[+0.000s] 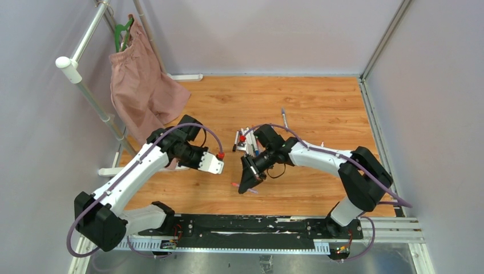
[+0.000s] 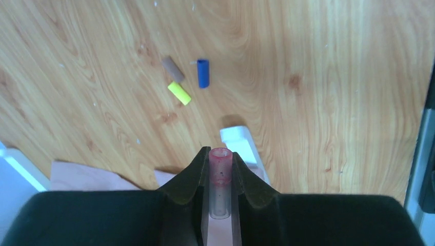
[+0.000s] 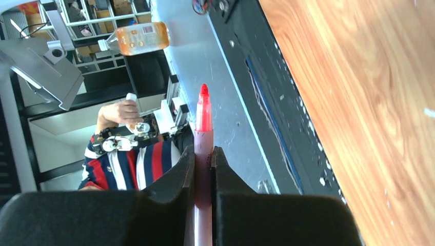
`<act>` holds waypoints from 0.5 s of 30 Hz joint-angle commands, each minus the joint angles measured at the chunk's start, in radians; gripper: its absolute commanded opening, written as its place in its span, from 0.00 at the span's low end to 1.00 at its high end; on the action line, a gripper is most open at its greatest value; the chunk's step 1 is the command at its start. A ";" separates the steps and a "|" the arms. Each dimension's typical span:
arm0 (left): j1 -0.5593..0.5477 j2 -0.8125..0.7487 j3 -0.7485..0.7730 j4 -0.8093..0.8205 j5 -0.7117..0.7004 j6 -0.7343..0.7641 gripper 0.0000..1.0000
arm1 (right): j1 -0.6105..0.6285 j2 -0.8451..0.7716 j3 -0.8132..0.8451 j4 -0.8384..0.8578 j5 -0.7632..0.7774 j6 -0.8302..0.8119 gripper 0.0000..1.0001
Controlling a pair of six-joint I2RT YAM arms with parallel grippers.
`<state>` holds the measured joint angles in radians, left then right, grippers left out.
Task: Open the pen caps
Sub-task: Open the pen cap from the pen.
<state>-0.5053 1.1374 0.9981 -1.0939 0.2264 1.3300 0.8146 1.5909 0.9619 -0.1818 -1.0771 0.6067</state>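
Left gripper [image 2: 220, 156]: its fingers are closing tight on a red cap [image 2: 220, 171], which is standing upright between them with its open mouth facing the camera.
Right gripper [image 3: 203, 154]: its fingers are clamping a red pen [image 3: 203, 115] by the barrel, and the bare red tip is sticking out past the fingertips, uncapped.
Hidden: the fingers are covering the rear of the red pen, and the lower end of the red cap is sinking out of sight between the left fingers.
Hard to make out: a cluster of pens [image 1: 246, 145] is lying by the right wrist in the top view, partly under the arm, so I cannot tell how many there are; one capped red end [image 1: 242, 137] is showing.
Cut off: a pink cloth [image 2: 77, 177] and a white block [image 2: 241, 143] are running under the left gripper's body at the bottom of the left wrist view.
Loose caps, counted: three are lying on the wooden table [image 2: 333, 77], namely a blue cap [image 2: 203, 73], a yellow cap [image 2: 179, 93] and a brown cap [image 2: 173, 68]; the brown and yellow ones are lying almost end to end, with the blue just beside them.
Held caps, counted: one.
Single pens, counted: one lone pen [image 1: 283, 118] is lying apart, farther back on the table.
Background: a person in a striped shirt [image 3: 128, 164] is sitting beyond the table edge, partly blocked by the right fingers.
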 commanded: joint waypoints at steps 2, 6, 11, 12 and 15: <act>0.008 0.032 -0.017 0.059 -0.147 0.003 0.00 | -0.044 -0.071 -0.031 -0.221 0.016 -0.099 0.00; 0.008 0.079 -0.030 0.188 -0.105 -0.125 0.00 | -0.137 -0.130 0.003 -0.301 0.188 -0.135 0.00; 0.008 0.222 -0.049 0.325 -0.084 -0.298 0.00 | -0.288 -0.232 0.024 -0.408 0.574 -0.135 0.00; 0.008 0.250 -0.051 0.354 -0.089 -0.333 0.00 | -0.314 -0.264 0.010 -0.409 0.649 -0.125 0.00; 0.008 0.318 -0.074 0.415 -0.094 -0.358 0.00 | -0.372 -0.347 -0.027 -0.419 0.863 -0.123 0.00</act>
<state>-0.5007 1.3827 0.9600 -0.8055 0.1333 1.0847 0.5098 1.3441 0.9688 -0.5079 -0.5842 0.4934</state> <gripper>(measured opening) 0.201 0.098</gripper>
